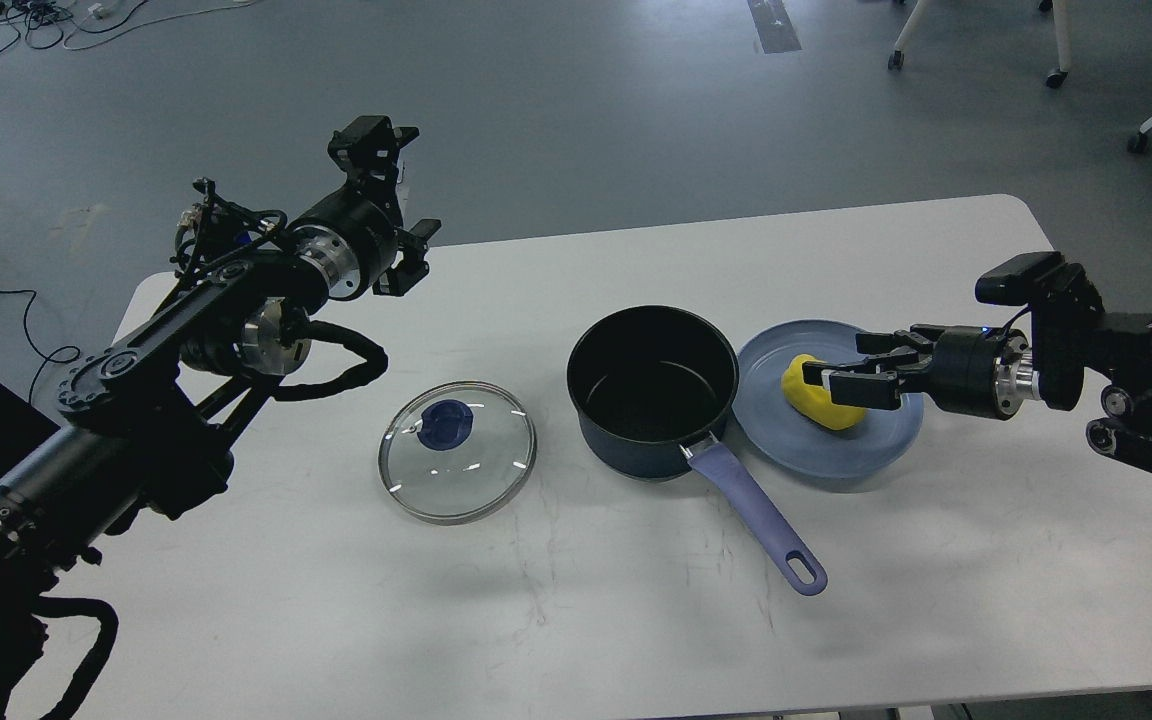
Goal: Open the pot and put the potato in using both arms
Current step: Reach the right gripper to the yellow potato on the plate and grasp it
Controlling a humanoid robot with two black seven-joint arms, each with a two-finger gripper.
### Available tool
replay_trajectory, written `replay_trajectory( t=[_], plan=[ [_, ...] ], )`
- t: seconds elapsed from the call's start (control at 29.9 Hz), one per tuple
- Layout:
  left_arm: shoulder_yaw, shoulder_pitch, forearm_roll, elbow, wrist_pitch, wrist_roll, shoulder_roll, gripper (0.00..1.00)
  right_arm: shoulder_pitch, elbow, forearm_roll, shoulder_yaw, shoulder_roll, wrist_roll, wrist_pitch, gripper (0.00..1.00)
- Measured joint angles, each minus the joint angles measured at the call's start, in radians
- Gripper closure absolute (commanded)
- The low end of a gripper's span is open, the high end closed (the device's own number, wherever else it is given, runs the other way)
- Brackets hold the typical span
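Observation:
The dark navy pot [652, 392] stands open and empty at the table's middle, its lavender handle [754, 522] pointing to the front right. The yellow potato [812, 398] lies on a flat blue plate [831, 452] just right of the pot. My right gripper [848, 366] reaches in low from the right with its fingers [851, 386] apart and lies over the potato, partly hiding it. I cannot tell if the fingers touch it. My left gripper [399, 193] is open and empty, raised above the table's far left edge.
The pot's glass lid [457, 451] with a blue knob lies flat on the white table [636, 630], left of the pot. A black box edge shows at the far left. Chair legs stand on the grey floor at the back right.

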Motion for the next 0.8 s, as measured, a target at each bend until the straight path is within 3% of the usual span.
replay_trajectory(
  t=[0.27, 0.37, 0.4, 0.5, 0.6, 0.8],
  plan=[
    [0.007, 0.01, 0.007, 0.0, 0.003, -0.029, -0.002, 0.02, -0.022, -0.085, 0.0, -0.008, 0.089, 0.0, -0.001, 0.07],
    [0.008, 0.022, 0.007, 0.0, 0.004, -0.031, -0.002, 0.02, -0.023, -0.112, 0.0, -0.029, 0.114, 0.0, -0.001, 0.34],
    [0.008, 0.024, 0.008, 0.0, 0.004, -0.032, -0.002, 0.02, -0.023, -0.117, 0.0, -0.035, 0.119, 0.0, -0.002, 0.49],
    [0.008, 0.03, 0.01, 0.0, 0.004, -0.032, -0.001, 0.02, -0.024, -0.125, 0.0, -0.049, 0.125, 0.0, -0.002, 0.74],
    [0.008, 0.036, 0.019, 0.0, 0.004, -0.032, -0.001, 0.02, -0.021, -0.126, 0.0, -0.069, 0.128, 0.0, -0.003, 0.79],
    [0.008, 0.041, 0.027, 0.001, 0.005, -0.032, -0.005, 0.02, 0.0, -0.132, 0.0, -0.083, 0.136, 0.0, -0.03, 0.78]
  ],
)
